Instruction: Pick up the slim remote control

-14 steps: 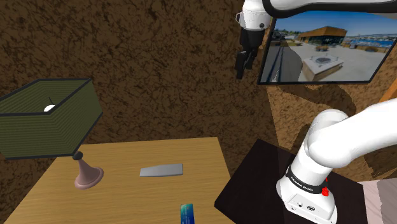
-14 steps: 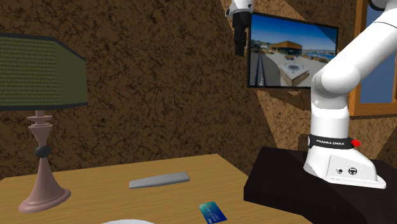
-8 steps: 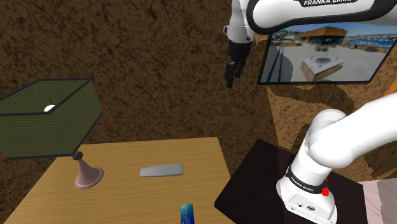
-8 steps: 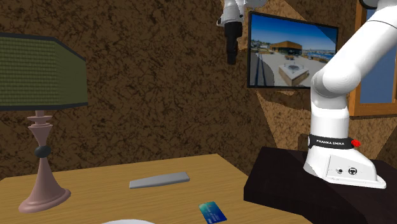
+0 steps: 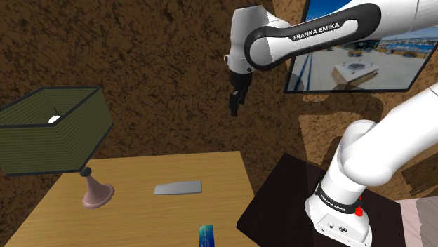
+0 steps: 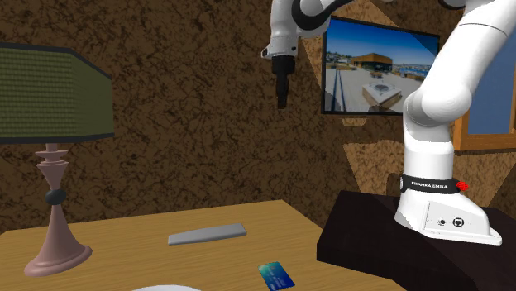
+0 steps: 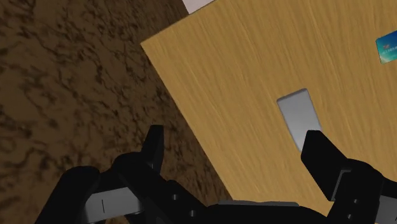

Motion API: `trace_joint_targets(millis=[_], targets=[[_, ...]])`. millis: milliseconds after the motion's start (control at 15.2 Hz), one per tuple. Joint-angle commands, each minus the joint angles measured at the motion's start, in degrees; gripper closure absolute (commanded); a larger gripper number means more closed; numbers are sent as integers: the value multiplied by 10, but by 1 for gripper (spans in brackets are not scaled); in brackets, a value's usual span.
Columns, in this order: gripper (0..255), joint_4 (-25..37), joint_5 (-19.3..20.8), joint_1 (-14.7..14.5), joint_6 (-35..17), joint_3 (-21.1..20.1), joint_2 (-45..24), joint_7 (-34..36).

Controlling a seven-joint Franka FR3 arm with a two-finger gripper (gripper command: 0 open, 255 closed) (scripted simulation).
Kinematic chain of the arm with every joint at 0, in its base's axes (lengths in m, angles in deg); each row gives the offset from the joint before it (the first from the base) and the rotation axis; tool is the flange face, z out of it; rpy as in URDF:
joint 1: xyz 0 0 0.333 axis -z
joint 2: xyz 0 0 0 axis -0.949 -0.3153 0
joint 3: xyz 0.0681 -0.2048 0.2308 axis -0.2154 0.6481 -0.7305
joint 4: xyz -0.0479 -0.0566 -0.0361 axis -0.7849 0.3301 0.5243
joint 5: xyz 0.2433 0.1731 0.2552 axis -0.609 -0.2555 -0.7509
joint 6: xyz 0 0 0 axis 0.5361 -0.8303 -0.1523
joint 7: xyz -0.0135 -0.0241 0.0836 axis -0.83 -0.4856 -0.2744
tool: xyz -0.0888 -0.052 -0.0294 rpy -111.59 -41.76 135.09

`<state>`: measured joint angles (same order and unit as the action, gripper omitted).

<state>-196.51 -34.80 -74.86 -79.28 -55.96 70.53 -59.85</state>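
The dark olive lampshade is cut off by the second exterior view's left edge. A thin white curve at that view's bottom edge shows too little to be named. In the wrist view the small blue-green card is cut off at the side, and a pale patch beyond the desk's far corner cannot be made out. In the shoulder view the white arm crosses the upper corner of the framed outdoor picture on the wall.

The light wooden desk stands against a mottled brown wall, with the dark box stand just beside one of its side edges. The slim flat grey remote control lies flat on the desk, about midway between the lamp's pinkish turned base and the stand-side edge, touching neither. The card lies apart from it, toward the desk's front edge.

The all-black gripper hangs high in front of the wall, well above the desk's back edge and pointing down. In the wrist view its fingers stand wide apart with nothing between them. Bare wood surrounds the remote on all sides, and the air between it and the gripper is free.
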Motion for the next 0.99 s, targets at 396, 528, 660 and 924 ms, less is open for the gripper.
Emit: trace_joint_targets(millis=[396, 528, 660, 924], targets=[[0, 13, -2, -23, -125, -22, -145, -19], [0, 22, 1, -28, -152, -27, -183, -23], [0, 33, 4, -33, -177, -33, -222, -26], [0, 63, 16, -43, -223, -44, -302, -31]])
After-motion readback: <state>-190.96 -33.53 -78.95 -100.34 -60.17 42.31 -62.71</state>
